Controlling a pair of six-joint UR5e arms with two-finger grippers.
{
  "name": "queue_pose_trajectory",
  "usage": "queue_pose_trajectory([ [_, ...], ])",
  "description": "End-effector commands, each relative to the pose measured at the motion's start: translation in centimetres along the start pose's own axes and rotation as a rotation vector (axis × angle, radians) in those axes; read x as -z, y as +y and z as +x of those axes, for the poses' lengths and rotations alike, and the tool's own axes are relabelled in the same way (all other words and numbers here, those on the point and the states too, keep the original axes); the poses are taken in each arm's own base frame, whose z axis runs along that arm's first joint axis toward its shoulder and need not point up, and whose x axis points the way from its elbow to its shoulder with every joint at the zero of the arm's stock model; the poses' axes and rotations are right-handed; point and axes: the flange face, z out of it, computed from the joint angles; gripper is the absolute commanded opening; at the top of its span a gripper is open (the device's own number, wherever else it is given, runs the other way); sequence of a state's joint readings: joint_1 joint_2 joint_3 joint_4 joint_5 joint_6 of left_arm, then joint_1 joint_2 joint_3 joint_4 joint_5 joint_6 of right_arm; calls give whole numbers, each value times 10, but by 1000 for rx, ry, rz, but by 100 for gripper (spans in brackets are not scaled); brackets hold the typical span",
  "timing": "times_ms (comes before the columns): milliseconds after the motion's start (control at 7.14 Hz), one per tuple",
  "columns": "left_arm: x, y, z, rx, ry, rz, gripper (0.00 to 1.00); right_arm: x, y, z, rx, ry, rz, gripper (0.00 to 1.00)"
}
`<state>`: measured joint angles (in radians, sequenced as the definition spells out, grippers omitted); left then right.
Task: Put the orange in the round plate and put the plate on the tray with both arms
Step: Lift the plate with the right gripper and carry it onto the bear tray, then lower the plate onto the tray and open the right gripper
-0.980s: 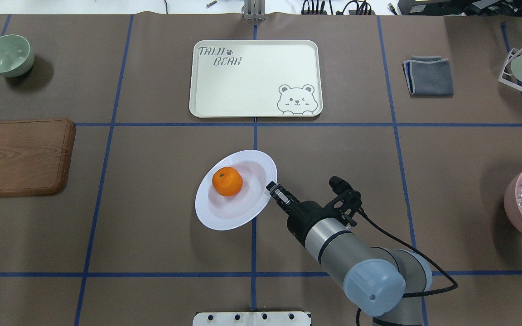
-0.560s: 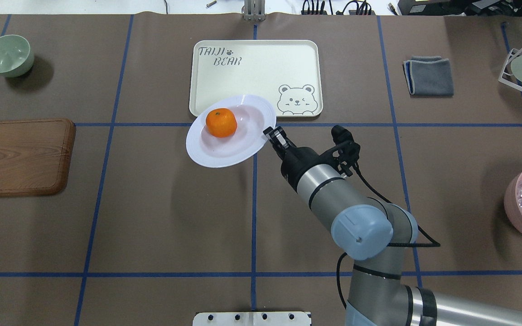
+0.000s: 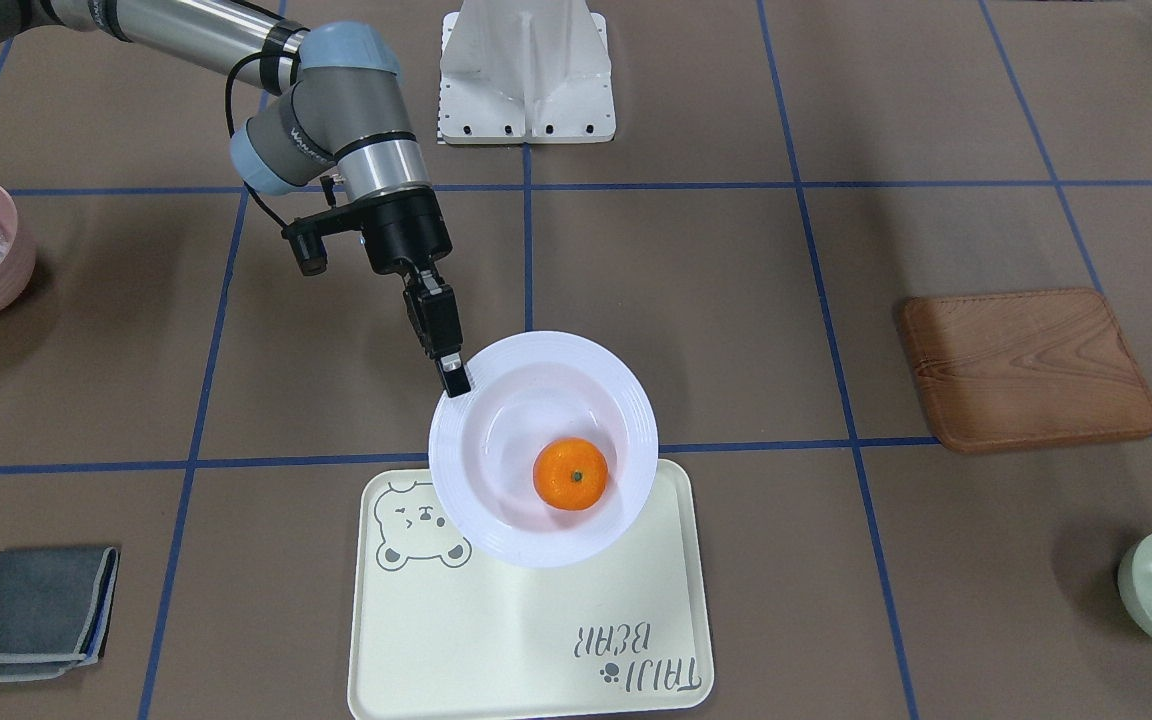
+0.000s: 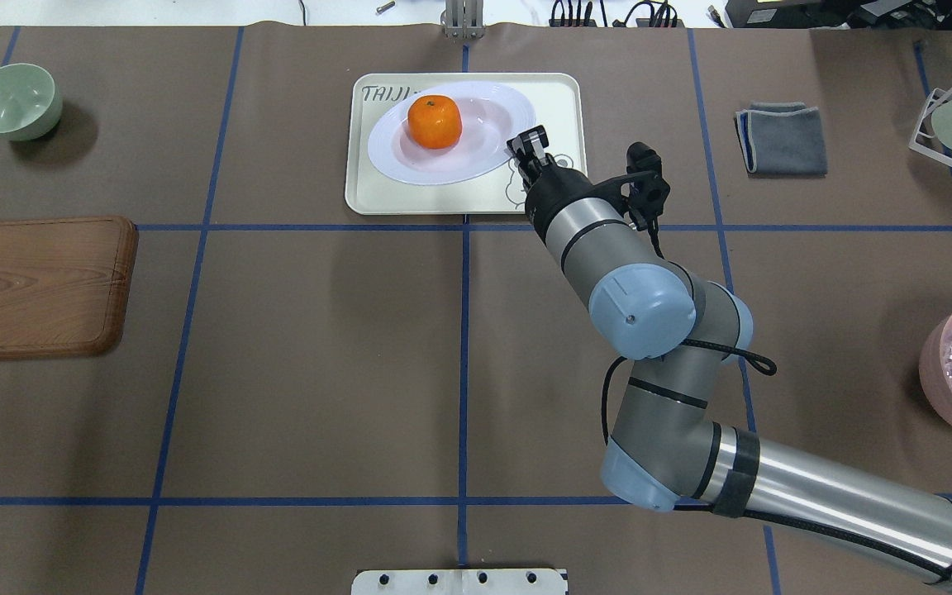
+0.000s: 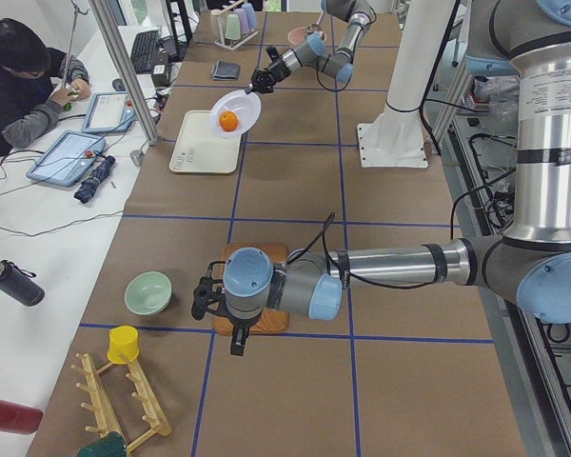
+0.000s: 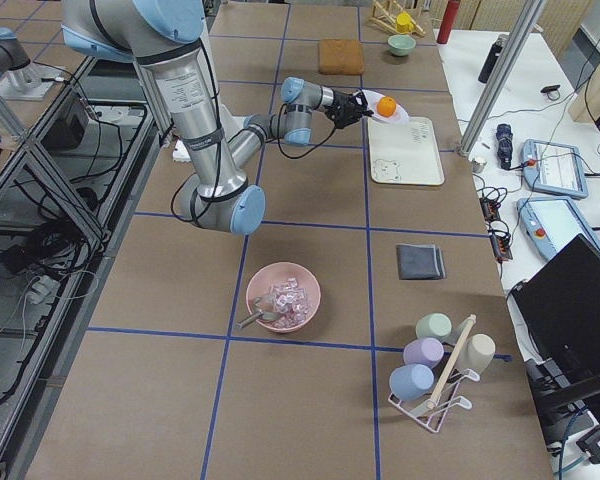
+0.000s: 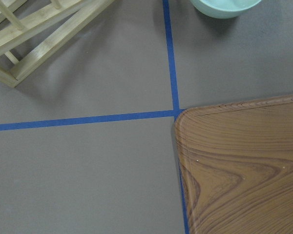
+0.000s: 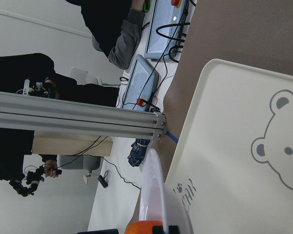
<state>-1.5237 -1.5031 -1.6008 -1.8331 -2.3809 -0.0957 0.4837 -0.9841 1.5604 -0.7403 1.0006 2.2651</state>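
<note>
Jaws of the right gripper are clamped on the plate rim in the front view; the orange sits in the well just past them. Overhead, the plate hangs tilted over the tray, which lies under and beyond the jaws. Left view: left gripper at the edge of the board; jaw state cannot be told.

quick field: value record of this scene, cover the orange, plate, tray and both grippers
orange: sits in the plate's sunken centre
plate: held by its rim, tilted, lifted over the tray
tray: lies flat beneath the plate
right gripper: shut on the plate's rim
left gripper: by the wooden board, far from the plate; open or shut cannot be told
stage: orange placed, plate not yet set down
</note>
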Motion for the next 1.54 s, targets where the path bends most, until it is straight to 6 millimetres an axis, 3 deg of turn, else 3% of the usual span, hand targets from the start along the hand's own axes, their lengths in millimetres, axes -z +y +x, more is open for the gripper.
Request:
queue_pose_trajectory([
  [0, -8, -2, 50, -44, -4, -60, 98, -57, 14, 2, 14, 43, 75, 0],
  [140, -2, 8, 50, -44, -9, -54, 99, -81, 18, 22, 60, 115, 136, 0],
  [420, 1, 11, 52, -46, -9, -49, 99, -128, 37, 40, 39, 149, 221, 0],
  [560, 1, 11, 51, -45, -9, -48, 99, -131, 33, 40, 34, 137, 242, 0],
  [700, 1, 11, 51, -44, -7, -50, 99, -131, 31, 35, 80, 141, 239, 91],
  [840, 1, 11, 50, -42, -9, -49, 99, -117, 34, 23, 199, 150, 184, 100],
  [1120, 1, 8, 52, -46, -8, -47, 98, -68, 7, 36, 605, 376, -41, 100],
  [1260, 1, 9, 52, -45, -8, -48, 98, -59, -12, 21, 795, 528, -96, 100],
  [1400, 0, 10, 51, -42, -9, -51, 99, -50, -50, 0, 930, 684, -170, 100],
])
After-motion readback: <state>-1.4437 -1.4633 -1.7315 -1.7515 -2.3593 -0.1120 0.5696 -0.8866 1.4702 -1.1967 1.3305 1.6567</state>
